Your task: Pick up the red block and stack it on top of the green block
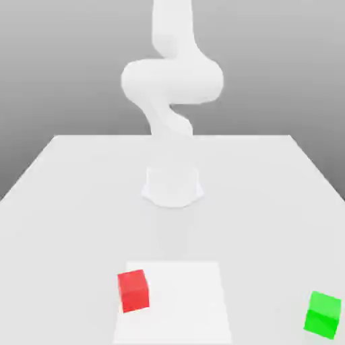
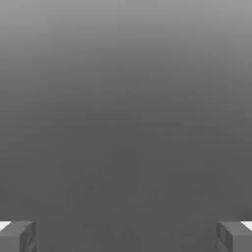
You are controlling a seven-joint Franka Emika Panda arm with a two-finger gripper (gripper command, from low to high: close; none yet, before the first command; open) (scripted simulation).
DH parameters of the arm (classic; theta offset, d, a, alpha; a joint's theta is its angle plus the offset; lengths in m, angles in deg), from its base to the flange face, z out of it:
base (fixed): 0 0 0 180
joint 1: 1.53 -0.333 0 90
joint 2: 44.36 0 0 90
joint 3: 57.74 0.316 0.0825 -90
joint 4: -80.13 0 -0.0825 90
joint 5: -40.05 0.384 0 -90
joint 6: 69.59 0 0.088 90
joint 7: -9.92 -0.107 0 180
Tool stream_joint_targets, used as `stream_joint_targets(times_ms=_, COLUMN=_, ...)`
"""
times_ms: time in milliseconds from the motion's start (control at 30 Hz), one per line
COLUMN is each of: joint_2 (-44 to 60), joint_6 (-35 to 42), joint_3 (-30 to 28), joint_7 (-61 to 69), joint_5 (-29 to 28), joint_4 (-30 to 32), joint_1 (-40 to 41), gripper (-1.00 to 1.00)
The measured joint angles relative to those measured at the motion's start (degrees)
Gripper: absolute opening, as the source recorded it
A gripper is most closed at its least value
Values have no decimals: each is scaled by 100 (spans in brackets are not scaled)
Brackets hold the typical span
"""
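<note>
The red block (image 1: 133, 290) rests on the white table (image 1: 67, 202) near its front edge, toward the exterior view's left. The green block (image 1: 322, 314) sits on the table at the front, far toward the exterior view's right, well apart from the red one. In the hand view my gripper (image 2: 126, 236) is open: its two grey fingertips (image 2: 17, 236) stand wide apart with only a plain grey background between them and nothing held.
The white arm (image 1: 172, 81) rises from its base (image 1: 172, 186) at the table's middle and runs out of the top of the exterior view. A brighter white square patch (image 1: 182, 303) lies under the red block.
</note>
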Motion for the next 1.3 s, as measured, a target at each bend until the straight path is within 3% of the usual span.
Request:
stream_joint_targets(times_ms=567, joint_2=3566, joint_6=-1867, joint_3=-840, joint_7=2076, joint_5=55, joint_4=1563, joint_1=-90, gripper=0)
stream_joint_targets(times_ms=700, joint_2=4406, joint_6=-2320, joint_3=-855, joint_7=2653, joint_5=246, joint_4=1892, joint_1=36, gripper=0)
stream_joint_targets(times_ms=867, joint_2=5449, joint_6=-3146, joint_3=-542, joint_7=3067, joint_5=696, joint_4=1816, joint_1=263, gripper=0)
stream_joint_targets(times_ms=900, joint_2=5643, joint_6=-3309, joint_3=-452, joint_7=3123, joint_5=767, joint_4=1788, joint_1=336, gripper=-100)
stream_joint_targets(times_ms=1133, joint_2=5685, joint_6=-3338, joint_3=-424, joint_7=3121, joint_5=766, joint_4=1782, joint_1=363, gripper=-100)
stream_joint_targets(times_ms=1300, joint_2=4791, joint_6=-2592, joint_3=-623, joint_7=2807, joint_5=339, joint_4=1921, joint_1=260, gripper=-100)
